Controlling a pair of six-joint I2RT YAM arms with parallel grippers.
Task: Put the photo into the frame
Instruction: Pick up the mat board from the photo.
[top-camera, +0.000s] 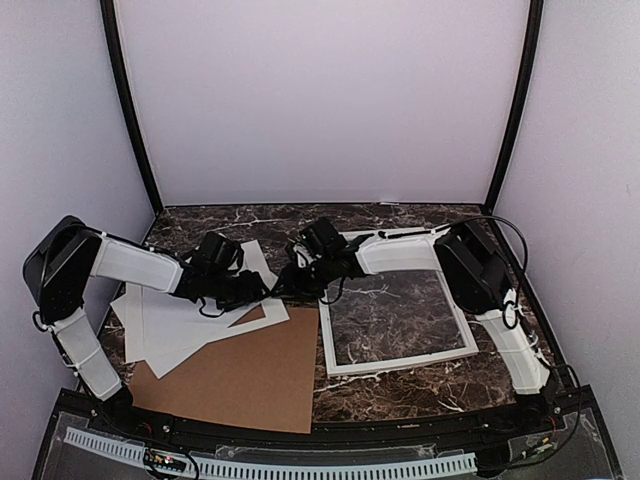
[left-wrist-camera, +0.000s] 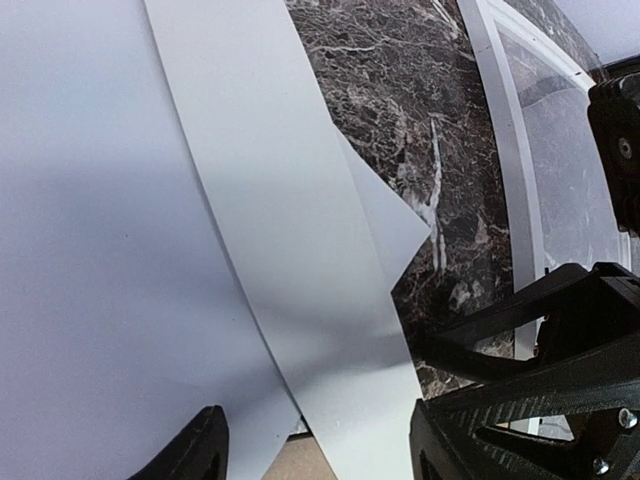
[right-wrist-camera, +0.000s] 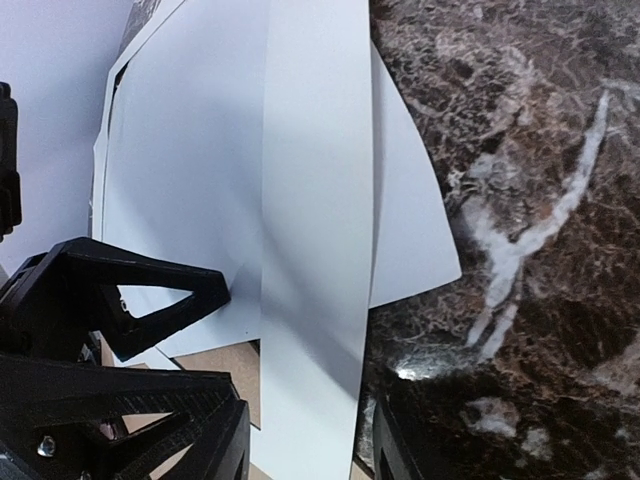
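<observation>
Closest to me, by the arm bases, the brown cardboard sheet (top-camera: 240, 380) lies flat on the dark stone table (top-camera: 400, 400). It is not part of this job, so I think it is just parked there, out of the way.

A bit further, on the left, is a pile of white sheets (top-camera: 170, 325), partly on top of the cardboard. On the right lies the frame (top-camera: 400, 362), flat, with the table showing through its middle. Flat like that, it looks ready for a sheet to be laid into it. Its left rail is just beside the cardboard.

Further on, the two grippers meet between the pile and the frame. The left gripper (left-wrist-camera: 320, 440) has its jaws apart, one finger on each side of a straight white strip, the border of a mat with a cut-out window. The right gripper (right-wrist-camera: 305, 430) comes from the other side, jaws apart too, with what looks like the same strip in its gap. Neither one is pinching yet. I think both are there because the mat is big and floppy, and one grip alone would let it sag.

I see no picture side anywhere; every sheet shows white. My guess is that the photo is face down, but I cannot be sure. The mat rests on the pile, near the frame's far left corner, not in the frame.
</observation>
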